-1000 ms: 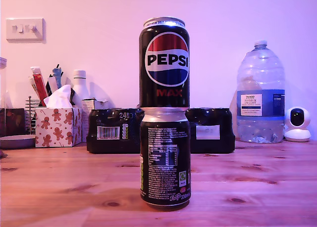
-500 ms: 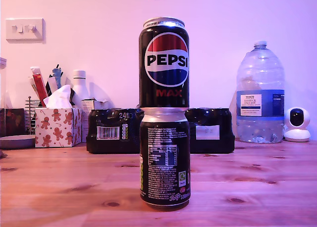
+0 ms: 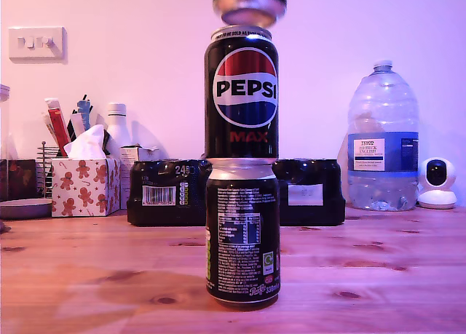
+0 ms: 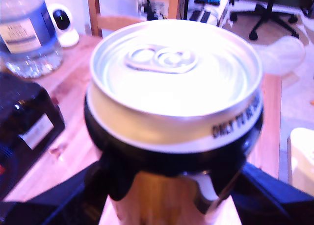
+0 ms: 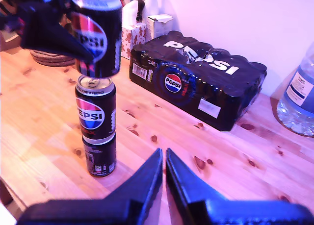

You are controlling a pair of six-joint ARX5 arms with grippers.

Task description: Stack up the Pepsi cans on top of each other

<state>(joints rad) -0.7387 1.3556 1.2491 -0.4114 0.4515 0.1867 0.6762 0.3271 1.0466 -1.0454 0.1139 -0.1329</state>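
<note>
While my first gripper [image 5: 73, 41] holds the third black Pepsi can [image 5: 95, 31] tight and upright, it hangs just above the two stacked black cans [image 3: 242, 167]. My second gripper [image 5: 164, 168] is closed, empty.

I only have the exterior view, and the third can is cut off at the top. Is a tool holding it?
Observer: Yes, the first tool is shut around the third can, below its rim.
Operator: Is it resting on the middle can?
Observer: Not quite, going by the second wrist view. A sliver of gap seems to show above the middle can.
Operator: Where's the second tool?
Observer: The second tool is shut and empty, over the table, apart from the stack.
</note>
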